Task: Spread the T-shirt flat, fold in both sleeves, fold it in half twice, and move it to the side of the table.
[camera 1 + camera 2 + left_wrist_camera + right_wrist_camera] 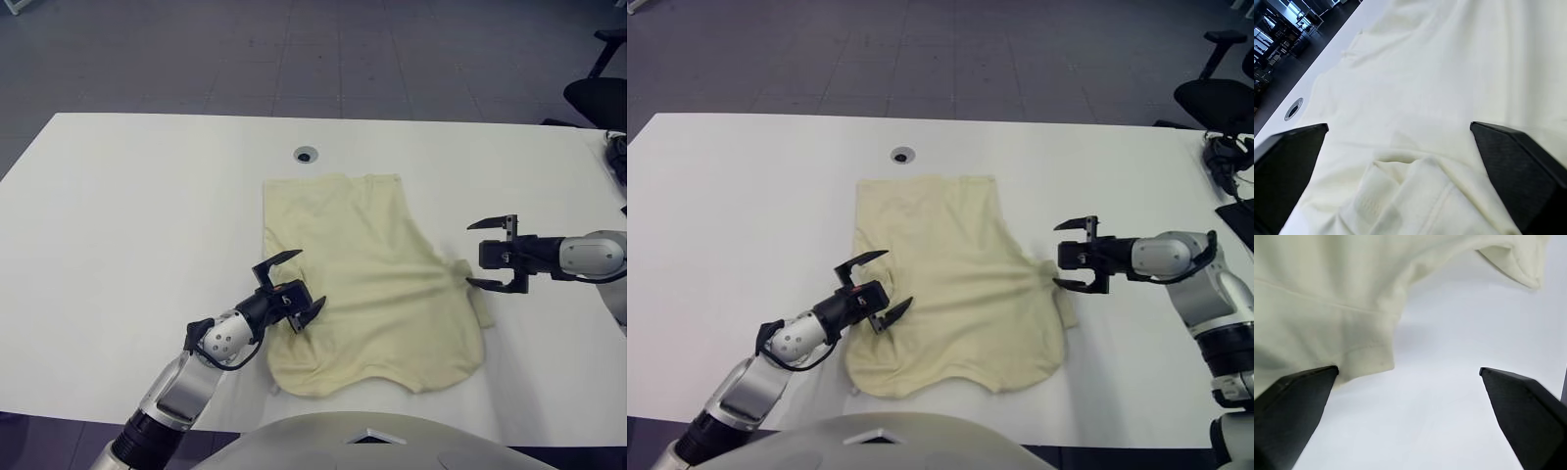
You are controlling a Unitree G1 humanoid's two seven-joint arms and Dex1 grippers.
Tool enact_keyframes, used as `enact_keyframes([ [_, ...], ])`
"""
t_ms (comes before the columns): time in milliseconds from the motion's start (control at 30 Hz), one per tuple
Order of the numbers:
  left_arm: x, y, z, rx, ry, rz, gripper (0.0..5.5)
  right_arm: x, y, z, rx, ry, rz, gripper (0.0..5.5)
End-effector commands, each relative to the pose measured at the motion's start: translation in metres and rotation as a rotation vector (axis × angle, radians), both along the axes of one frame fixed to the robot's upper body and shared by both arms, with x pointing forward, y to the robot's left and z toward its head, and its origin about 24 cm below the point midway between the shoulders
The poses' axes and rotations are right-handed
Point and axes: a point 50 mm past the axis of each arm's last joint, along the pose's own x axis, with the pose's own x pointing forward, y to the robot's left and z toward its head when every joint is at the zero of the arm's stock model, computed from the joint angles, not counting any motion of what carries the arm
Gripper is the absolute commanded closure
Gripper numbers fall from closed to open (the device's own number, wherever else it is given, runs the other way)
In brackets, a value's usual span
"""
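pale yellow t-shirt (367,284) lies rumpled on the white worktop (127,215); left gripper (290,287) at its near-left edge and right gripper (492,256) at its right edge, both jaws open

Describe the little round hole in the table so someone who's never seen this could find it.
Start at the large white table. A pale yellow cloth T-shirt lies at its middle; just beyond the shirt's far left corner sits the small round grey-rimmed cable hole. It is the tabletop's only dark circular mark.
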Motion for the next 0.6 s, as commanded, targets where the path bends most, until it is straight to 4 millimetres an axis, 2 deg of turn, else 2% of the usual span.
enact_keyframes([
  [33,-0.004,0.007,-0.010,0.064,0.037,0.022,0.10,0.011,0.001,0.012,-0.004,-0.073,0.016,0.13],
  [233,-0.004,0.007,-0.010,0.076,0.027,0.022,0.10,0.018,0.006,0.021,0.022,-0.141,0.051,0.13],
  [400,-0.003,0.007,-0.010,0.081,0.013,0.020,0.10,0.025,0.011,0.037,0.115,-0.210,0.028,0.13],
  [600,-0.002,0.008,-0.009,0.079,0.007,0.025,0.10,-0.005,0.001,0.032,0.168,0.032,-0.013,0.13],
])
